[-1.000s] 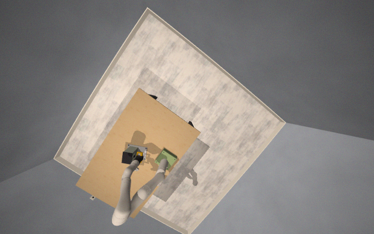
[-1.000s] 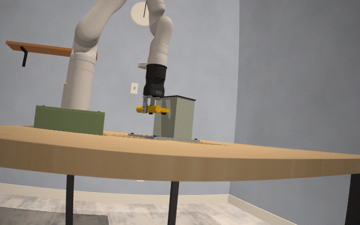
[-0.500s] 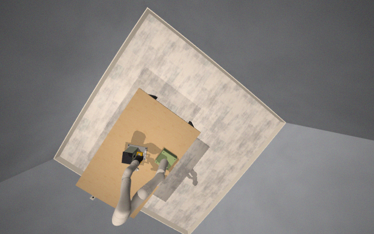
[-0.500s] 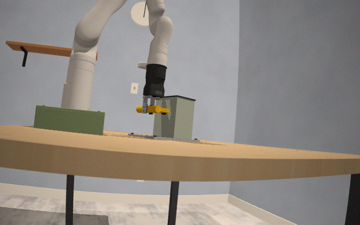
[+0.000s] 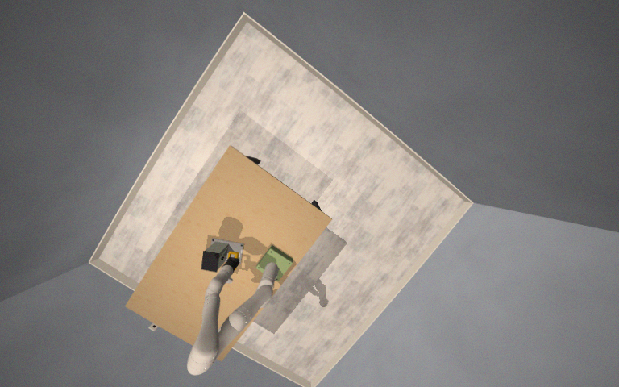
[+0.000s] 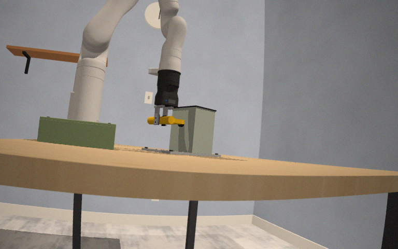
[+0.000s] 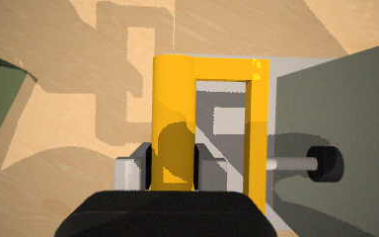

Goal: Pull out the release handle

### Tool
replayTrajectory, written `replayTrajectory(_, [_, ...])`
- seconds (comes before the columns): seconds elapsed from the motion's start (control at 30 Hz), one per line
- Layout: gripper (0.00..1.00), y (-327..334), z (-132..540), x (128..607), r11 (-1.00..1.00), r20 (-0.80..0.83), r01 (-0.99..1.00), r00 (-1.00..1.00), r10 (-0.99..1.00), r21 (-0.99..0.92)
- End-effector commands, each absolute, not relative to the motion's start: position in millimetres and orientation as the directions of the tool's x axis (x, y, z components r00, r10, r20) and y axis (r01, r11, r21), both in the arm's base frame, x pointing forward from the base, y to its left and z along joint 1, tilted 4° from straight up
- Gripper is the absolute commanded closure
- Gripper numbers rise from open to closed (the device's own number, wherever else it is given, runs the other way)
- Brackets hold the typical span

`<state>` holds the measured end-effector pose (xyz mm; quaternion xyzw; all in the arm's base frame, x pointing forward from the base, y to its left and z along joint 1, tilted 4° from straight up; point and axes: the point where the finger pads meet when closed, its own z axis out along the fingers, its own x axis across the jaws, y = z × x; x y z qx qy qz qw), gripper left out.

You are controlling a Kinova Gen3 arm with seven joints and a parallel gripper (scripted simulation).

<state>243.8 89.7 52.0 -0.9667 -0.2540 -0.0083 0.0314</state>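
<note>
The release handle's yellow grip [image 7: 173, 123] is a level bar held in front of its grey-green housing [image 7: 340, 133] by yellow side arms. A grey rod with a black knob end [image 7: 325, 163] shows between the grip's frame and the housing. My gripper [image 7: 173, 159] comes down from above and is shut on the bar, one finger on each side. In the side view the grip [image 6: 165, 120] sticks out left of the housing [image 6: 192, 129], above the table, with my gripper [image 6: 161, 116] on it. From above, the grip [image 5: 229, 255] shows beside the housing [image 5: 215, 255].
The housing stands on a grey base plate [image 6: 179, 153] bolted to the wooden table [image 6: 195, 176]. My arm's green base block [image 6: 76, 132] stands to the left of it. A wall shelf [image 6: 43, 54] hangs behind the arm.
</note>
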Motion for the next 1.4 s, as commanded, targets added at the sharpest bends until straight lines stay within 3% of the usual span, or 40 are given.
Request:
replayTrajectory(0.0, [1.0,79.6,51.9,228.0,-0.871,0.016,0.488,0.873,0.488,-0.059])
replayTrajectory(1.37, [1.0,65.6,50.8,201.0,-0.87,0.005,0.488,0.872,0.489,-0.062])
